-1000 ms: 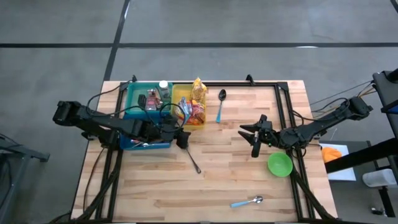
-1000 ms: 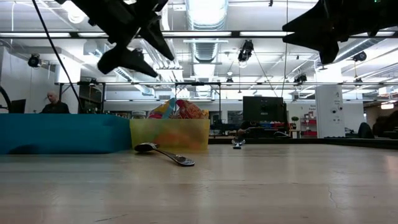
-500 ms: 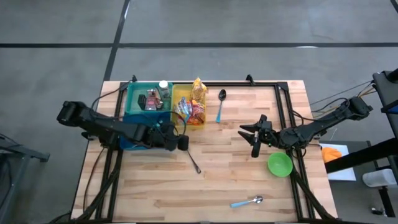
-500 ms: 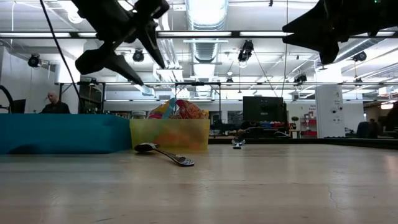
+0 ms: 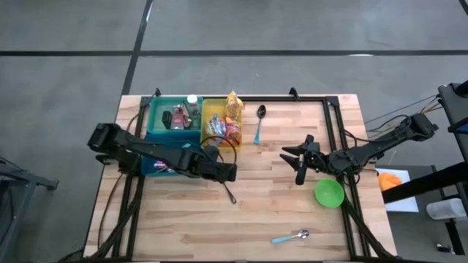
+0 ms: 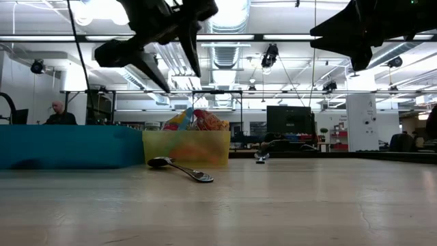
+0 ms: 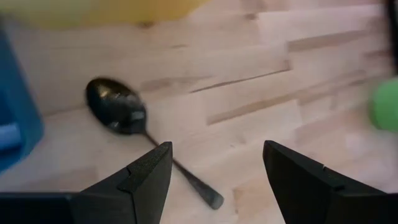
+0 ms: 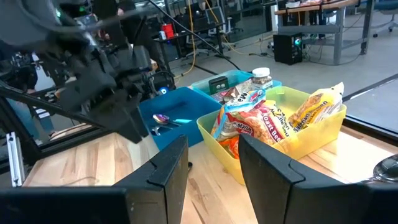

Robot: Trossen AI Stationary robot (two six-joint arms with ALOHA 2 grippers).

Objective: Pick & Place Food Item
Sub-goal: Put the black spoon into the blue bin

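High view: left pincer (image 5: 228, 172) is hanging above the tabletop (image 5: 292, 212), just clear of the yellow bin (image 5: 221, 148), fingers spread and gripping nothing. Right pincer (image 5: 295, 162) is waiting near the green bowl (image 5: 329, 193), fingers apart, also carrying nothing.

- Food: snack packets (image 5: 231, 123) are sitting bunched in the yellow bin, well apart from both pincers.
- Nearest item: dark spoon (image 7: 138, 133) is lying directly under the left pincer, bowl end toward the blue bin (image 5: 167, 117).
- Risk 1: descending here is likely meaning a spoon grasp, not food.
- Risk 2: reaching back could be clipping the yellow bin's wall and shoving it.
- Risk 3: crowded, slippery packets may be slipping or lifting in pairs.
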